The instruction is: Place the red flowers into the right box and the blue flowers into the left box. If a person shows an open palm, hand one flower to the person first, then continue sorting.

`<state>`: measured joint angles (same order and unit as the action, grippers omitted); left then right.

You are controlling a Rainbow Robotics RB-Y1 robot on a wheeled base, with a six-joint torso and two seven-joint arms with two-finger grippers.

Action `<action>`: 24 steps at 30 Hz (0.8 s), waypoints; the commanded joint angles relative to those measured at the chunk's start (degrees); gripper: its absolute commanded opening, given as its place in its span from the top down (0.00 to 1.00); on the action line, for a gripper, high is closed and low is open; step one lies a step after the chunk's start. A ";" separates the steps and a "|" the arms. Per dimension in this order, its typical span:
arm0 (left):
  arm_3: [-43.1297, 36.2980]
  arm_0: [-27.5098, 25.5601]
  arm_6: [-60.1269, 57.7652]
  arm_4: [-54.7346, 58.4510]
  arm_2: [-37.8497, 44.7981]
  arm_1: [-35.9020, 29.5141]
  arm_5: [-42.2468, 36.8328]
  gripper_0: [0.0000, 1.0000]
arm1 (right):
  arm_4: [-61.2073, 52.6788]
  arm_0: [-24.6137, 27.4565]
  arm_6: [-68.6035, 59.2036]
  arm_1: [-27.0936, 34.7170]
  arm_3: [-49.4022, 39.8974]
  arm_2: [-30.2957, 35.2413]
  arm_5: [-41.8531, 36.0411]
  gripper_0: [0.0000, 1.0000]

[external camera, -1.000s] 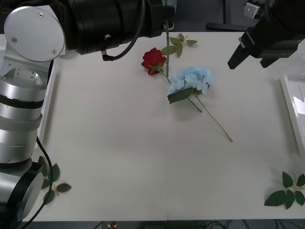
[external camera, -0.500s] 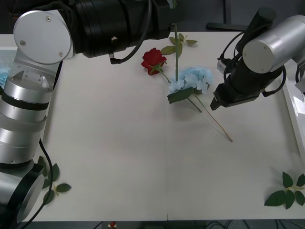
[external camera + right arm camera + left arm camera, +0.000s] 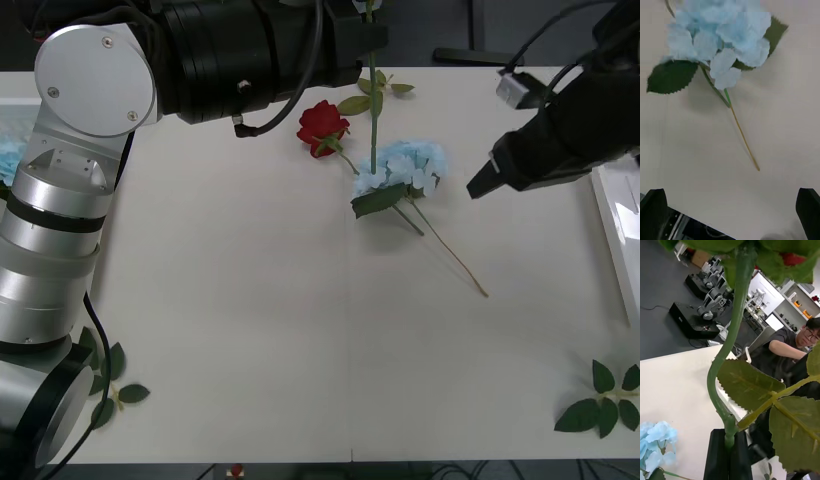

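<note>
Overhead front view; two close wrist views

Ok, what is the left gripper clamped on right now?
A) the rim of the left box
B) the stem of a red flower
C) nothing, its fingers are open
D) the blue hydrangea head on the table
B: in the left wrist view the left gripper has its black fingers shut on a thick green stem with serrated leaves and a bit of red bloom above; the blue flower lies free on the table.
</note>
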<state>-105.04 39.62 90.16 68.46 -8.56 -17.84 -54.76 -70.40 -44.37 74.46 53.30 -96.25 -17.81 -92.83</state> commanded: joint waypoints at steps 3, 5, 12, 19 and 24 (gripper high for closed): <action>-0.86 1.61 -2.45 0.27 0.13 -0.18 0.35 1.00 | -8.97 -1.24 9.39 5.85 -4.65 7.27 -0.16 0.00; -0.86 1.61 -2.45 0.27 0.21 -0.27 0.35 1.00 | -11.25 -0.19 12.55 6.82 -6.41 8.67 0.80 0.00; -0.78 1.52 -2.36 0.44 0.21 -0.18 0.35 1.00 | -19.86 10.27 17.74 9.28 -13.18 9.64 24.62 0.00; -0.78 1.52 -2.36 0.62 0.21 -0.27 0.35 1.00 | -21.71 14.76 17.30 8.93 -16.69 9.02 32.62 0.00; -0.78 1.52 -2.36 0.62 0.21 -0.36 0.35 1.00 | -22.50 14.76 16.95 7.17 -16.69 8.06 33.68 0.00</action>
<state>-105.01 39.62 89.11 68.49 -8.56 -17.84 -54.76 -93.13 -27.84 90.34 61.38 -111.66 -9.80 -60.30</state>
